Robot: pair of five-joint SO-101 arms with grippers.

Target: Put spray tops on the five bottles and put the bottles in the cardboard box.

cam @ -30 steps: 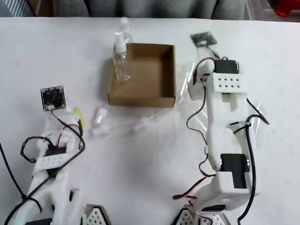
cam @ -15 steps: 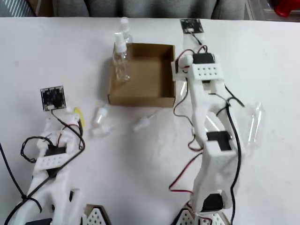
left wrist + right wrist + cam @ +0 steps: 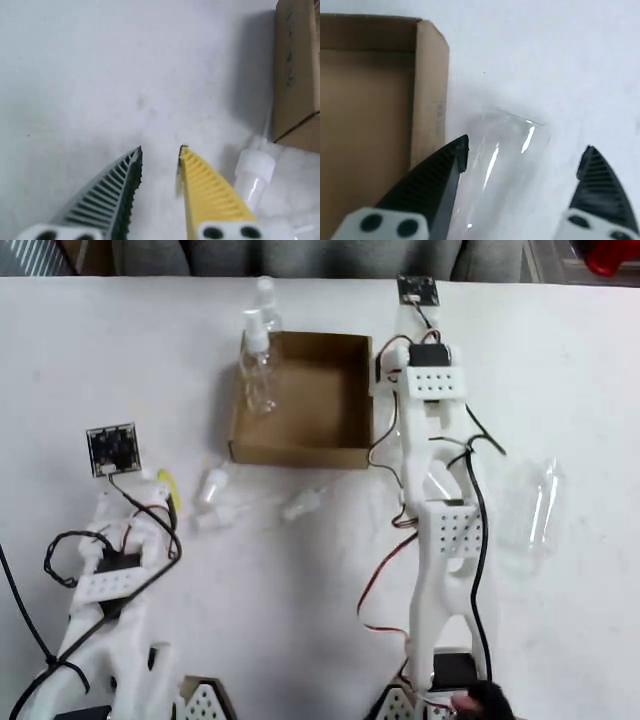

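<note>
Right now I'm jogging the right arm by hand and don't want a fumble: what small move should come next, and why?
Probably ease down and close on the clear bottle. The right fingers stand open on either side of it with nothing gripped, and it lies on the table beside the cardboard box, outside its wall.

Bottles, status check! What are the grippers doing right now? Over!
Left gripper open, empty, low over table. Right gripper open, straddling a clear bottle beside the cardboard box. Its wall tight alongside.
</note>
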